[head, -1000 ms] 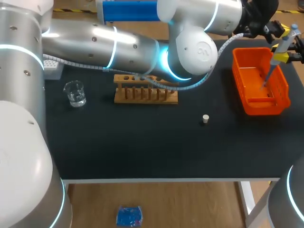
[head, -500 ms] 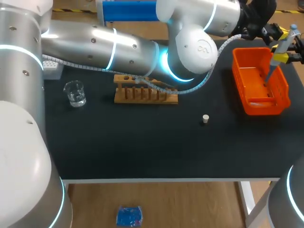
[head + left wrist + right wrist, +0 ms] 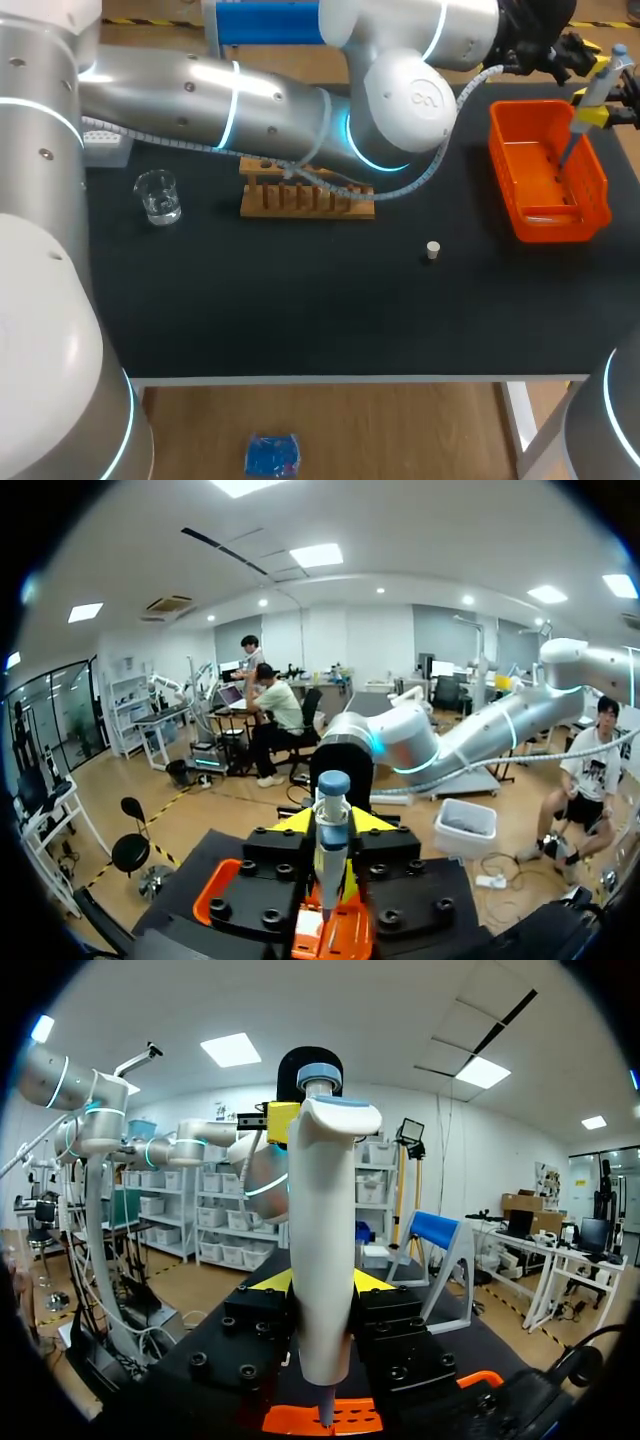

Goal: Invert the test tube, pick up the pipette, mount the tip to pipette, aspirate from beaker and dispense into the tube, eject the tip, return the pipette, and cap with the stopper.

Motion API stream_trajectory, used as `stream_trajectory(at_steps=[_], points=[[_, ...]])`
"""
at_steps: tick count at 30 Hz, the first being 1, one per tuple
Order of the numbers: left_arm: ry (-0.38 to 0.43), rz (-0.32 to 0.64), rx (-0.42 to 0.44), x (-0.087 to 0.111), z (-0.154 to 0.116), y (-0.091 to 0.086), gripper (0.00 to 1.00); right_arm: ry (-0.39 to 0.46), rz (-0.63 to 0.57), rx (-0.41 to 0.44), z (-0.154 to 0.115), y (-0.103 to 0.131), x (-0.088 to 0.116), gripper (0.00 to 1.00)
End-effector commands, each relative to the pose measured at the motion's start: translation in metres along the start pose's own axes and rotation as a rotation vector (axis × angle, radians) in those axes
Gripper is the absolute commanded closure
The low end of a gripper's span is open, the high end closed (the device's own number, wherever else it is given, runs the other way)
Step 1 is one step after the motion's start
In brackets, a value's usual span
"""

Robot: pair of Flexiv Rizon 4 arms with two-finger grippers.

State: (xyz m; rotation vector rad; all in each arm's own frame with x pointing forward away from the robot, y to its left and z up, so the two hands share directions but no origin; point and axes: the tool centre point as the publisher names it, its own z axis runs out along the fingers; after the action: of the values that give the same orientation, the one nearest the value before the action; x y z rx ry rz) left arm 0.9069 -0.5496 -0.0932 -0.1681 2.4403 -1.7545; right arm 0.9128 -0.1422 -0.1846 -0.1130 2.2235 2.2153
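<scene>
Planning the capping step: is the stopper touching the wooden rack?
Apart. The head view shows bare table between the stopper and the wooden rack.

The table carries one beaker (image 3: 158,196), one wooden rack (image 3: 306,190), one stopper (image 3: 433,250) and one orange bin (image 3: 520,215). There is also one pipette (image 3: 590,100) and one white box (image 3: 105,142).

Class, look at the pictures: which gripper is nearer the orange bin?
Right. The right gripper holds the pipette by its body just over the orange bin; the left gripper is higher, by the pipette's top.
</scene>
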Motion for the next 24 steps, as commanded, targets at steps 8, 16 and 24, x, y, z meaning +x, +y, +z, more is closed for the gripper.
stream_trajectory(at_steps=[8,16,24], points=[[0.005,-0.014,-0.066,0.001,-0.051,-0.004,0.00,0.002,0.000,0.003,0.000,0.001,0.000,1.00],[-0.019,-0.093,-0.066,0.009,-0.107,0.010,0.00,0.002,0.000,0.003,0.000,0.001,0.000,1.00],[-0.019,-0.272,-0.061,0.017,-0.138,0.034,0.00,0.002,0.000,0.003,0.000,0.001,0.000,1.00]])
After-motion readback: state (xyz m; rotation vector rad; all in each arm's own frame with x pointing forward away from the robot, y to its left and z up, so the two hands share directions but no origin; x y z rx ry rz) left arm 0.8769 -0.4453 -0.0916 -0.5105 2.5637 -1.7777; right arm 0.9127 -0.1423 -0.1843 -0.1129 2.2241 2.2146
